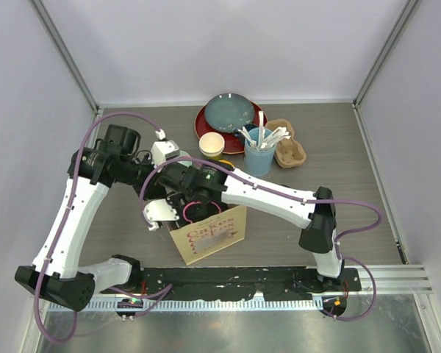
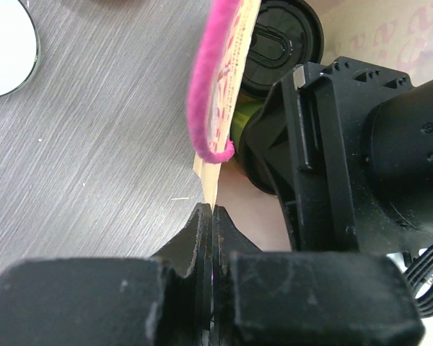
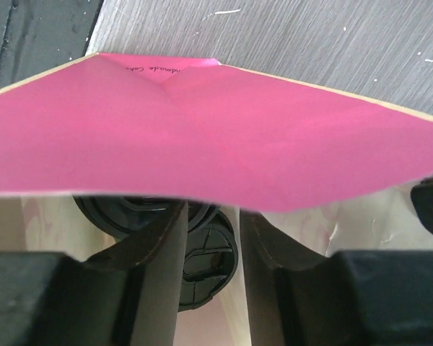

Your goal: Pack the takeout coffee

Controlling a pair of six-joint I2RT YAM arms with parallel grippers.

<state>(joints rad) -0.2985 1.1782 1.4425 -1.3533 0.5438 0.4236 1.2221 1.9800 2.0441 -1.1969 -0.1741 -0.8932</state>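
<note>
**Two lidded cups inside the bag, right fingers parted over one**

The left fingers (image 2: pixel 199 232) are pressed together on the rim of the kraft paper bag with pink lettering (image 1: pixel 209 237). They pinch its edge just below the bag's pink cord handle (image 2: pixel 206 79).

The right fingers (image 3: pixel 162 267) reach down into the bag's mouth and stand spread. Below the gap between them sits one dark green paper cup with a round black plastic lid (image 3: pixel 206 256); whether they touch it I cannot tell. The second matching lidded cup (image 3: pixel 119 213) stands just beside it, to one side of the right fingers and also inside the bag.

Well beyond both pairs of fingers, a light-blue cup of white utensils (image 1: pixel 259 158) stands on the grey wood-grain surface (image 1: pixel 338 162).
</note>
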